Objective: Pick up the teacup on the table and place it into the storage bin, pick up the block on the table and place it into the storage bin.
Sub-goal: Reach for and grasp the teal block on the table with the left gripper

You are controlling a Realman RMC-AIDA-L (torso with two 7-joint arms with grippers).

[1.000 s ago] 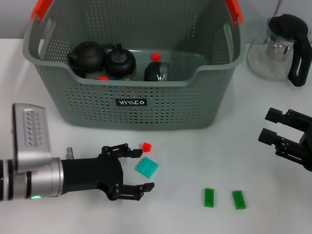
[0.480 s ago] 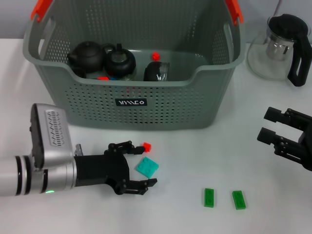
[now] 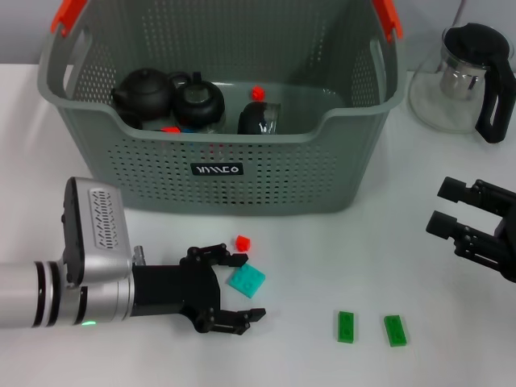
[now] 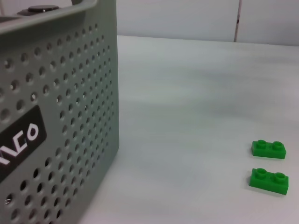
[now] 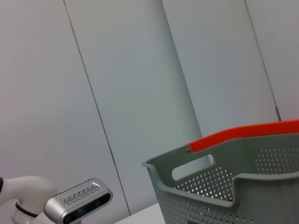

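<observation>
From the head view my left gripper [image 3: 234, 288] had its jaws spread wide around the teal block [image 3: 246, 280] on the worktop [image 3: 322, 250] before the storage bin [image 3: 218, 171], so I judged a level, square closing best; I counted one teal, one red [image 3: 242, 242] and two green blocks [image 3: 346, 326], plus, I think, three dark pots in the bin. The left wrist view showed only the bin's wall and both green blocks, and the right wrist view its rim, while my right gripper [image 3: 451, 211] sat parked with jaws apart.

We seem to be in a lab or test room: a bare white table [image 3: 322, 242], plain pale wall panels [image 5: 131, 93] behind, nothing homely about.
</observation>
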